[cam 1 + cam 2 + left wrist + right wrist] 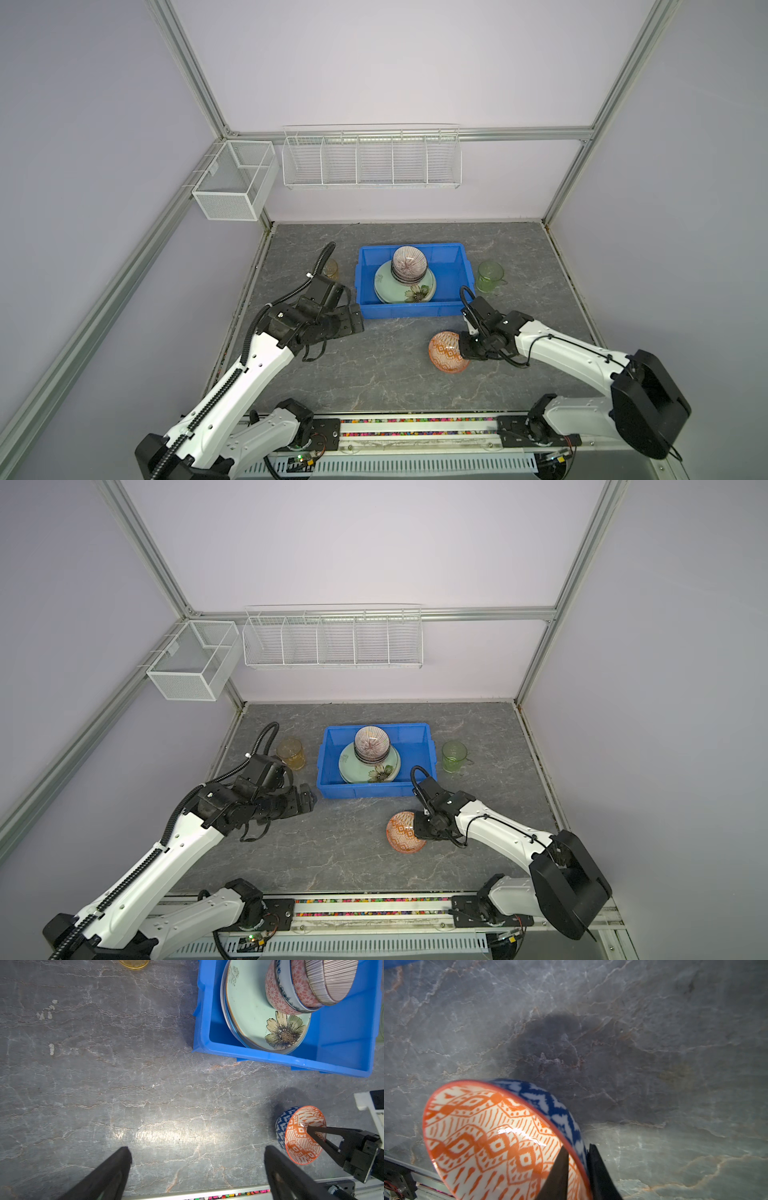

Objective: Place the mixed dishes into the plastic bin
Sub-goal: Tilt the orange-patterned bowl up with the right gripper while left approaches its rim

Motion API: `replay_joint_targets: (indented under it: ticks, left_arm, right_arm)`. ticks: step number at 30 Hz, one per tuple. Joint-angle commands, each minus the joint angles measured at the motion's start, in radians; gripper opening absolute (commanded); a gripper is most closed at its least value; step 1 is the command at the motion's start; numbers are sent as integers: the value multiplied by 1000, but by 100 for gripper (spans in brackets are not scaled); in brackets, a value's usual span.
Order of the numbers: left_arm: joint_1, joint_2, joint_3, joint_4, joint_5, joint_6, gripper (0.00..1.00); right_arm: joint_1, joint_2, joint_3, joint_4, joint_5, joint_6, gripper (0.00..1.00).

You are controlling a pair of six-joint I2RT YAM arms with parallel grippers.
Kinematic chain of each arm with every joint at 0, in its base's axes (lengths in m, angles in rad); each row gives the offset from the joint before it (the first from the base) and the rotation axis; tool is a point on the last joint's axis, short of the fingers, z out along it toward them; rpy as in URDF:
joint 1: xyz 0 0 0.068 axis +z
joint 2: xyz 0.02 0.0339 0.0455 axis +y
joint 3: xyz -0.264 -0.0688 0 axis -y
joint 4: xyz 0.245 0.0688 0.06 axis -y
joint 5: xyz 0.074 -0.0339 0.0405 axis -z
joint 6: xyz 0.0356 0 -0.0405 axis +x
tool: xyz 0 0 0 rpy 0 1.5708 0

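Your right end effector (578, 1148) is clamped on the rim of the orange-patterned bowl (492, 1136), one finger (558, 1172) inside against the orange zigzag glaze and the other outside against the blue-and-white wall. The bowl is roughly upright, its opening turned up. It sits over the grey marbled surface (374, 374), in front of the blue bin (449, 272) and apart from it. Whether its lower edge touches the surface cannot be told.

Your left end effector (197, 1150) hangs with its fingers spread wide and nothing between them, over bare surface just off the bin's near left corner.

Inside the bin, the pale green plate (386, 286) with a painted flower tops a short pile of plates, and the stacked bowls (409, 264) stand on it, a brown-striped one uppermost.

The amber glass cup (291, 754) stands upright on the surface left of the bin. The green glass cup (490, 276) stands upright to its right.

On the back wall hangs a white wire rack (370, 160); on the left wall is a white mesh basket (232, 183), whose small tag (214, 168) is too small to read.
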Motion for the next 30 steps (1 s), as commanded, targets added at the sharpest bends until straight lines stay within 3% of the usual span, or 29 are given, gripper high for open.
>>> replay_joint_targets:
  ticks: [1, 11, 21, 26, 30]
  left_arm:
    - [3, -1, -11, -21, 11, -29, 99]
    - [-46, 84, -9, 146, 123, -59, 100]
    - [-278, 394, 175, 269, 147, -35, 100]
    - [-328, 540, 269, 286, 191, 4, 99]
    - [-350, 627, 331, 276, 207, 42, 92]
  right_arm:
    - [7, 8, 19, -6, -6, -13, 15]
    - [11, -19, 67, -41, 14, -12, 7]
    - [36, -56, 148, -103, 50, 29, 7]
    - [41, -76, 202, -153, 74, 36, 7]
    - [43, -105, 229, -205, 101, 41, 7]
